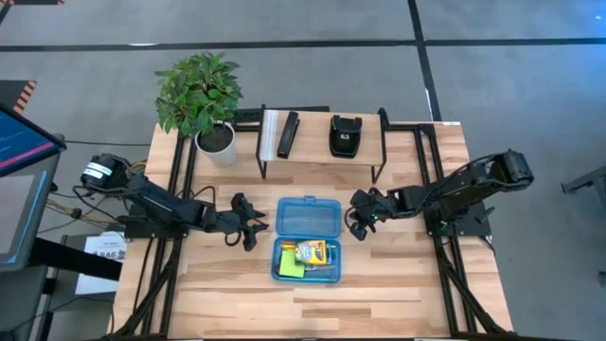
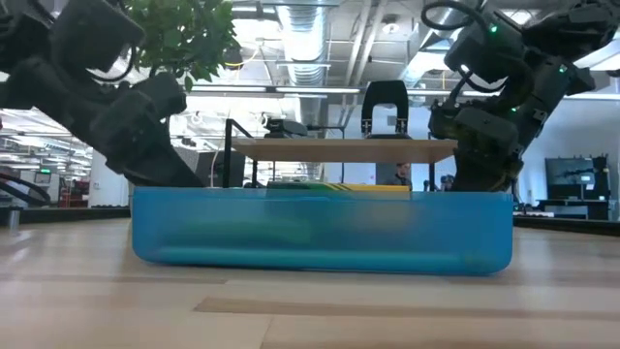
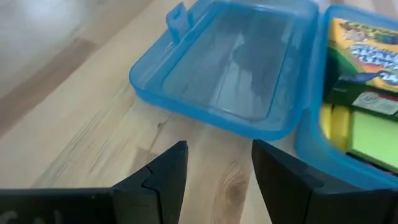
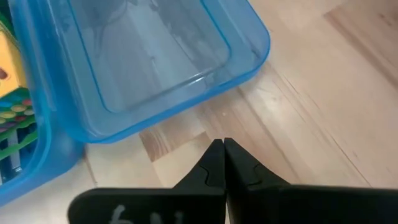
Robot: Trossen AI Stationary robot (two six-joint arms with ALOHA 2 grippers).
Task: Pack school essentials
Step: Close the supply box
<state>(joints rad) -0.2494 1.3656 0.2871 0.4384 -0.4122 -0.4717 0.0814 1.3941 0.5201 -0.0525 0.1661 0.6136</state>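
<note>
Table (image 1: 398,303) — pale wood planks, bearing everything below.

Rack (image 1: 322,156) — a low shelf at the far side of the table, carrying two black stapler-like objects (image 1: 346,135). Beside it a potted plant (image 1: 201,95). Neither looks to be part of the packing.

Case (image 1: 308,217) — translucent blue plastic, hinged, lying open at the table's middle. The lid half is flat, empty and farther from the front edge; the tray half (image 1: 280,254) is nearer. Judged light, stiff and rather slippery; the lid's free rim with its small latch tab (image 3: 176,14) looks the natural place to catch it for closing.

Left gripper (image 1: 249,227) — just beside the case on its left, low over bare wood, fingers parted with nothing between them.

Right gripper (image 1: 358,224) — just beside the case on its right, fingers pressed together, holding nothing.

School essentials — already in the tray half: crayon box (image 1: 311,252), yellow-green printed card, light and crushable, best taken across its narrow sides; sticky-note pad (image 1: 291,270), lime green, soft-edged, lying next to it. Smaller pieces cannot be made out.

Judgement: the packing seems near done, with the lid not yet closed.
</note>
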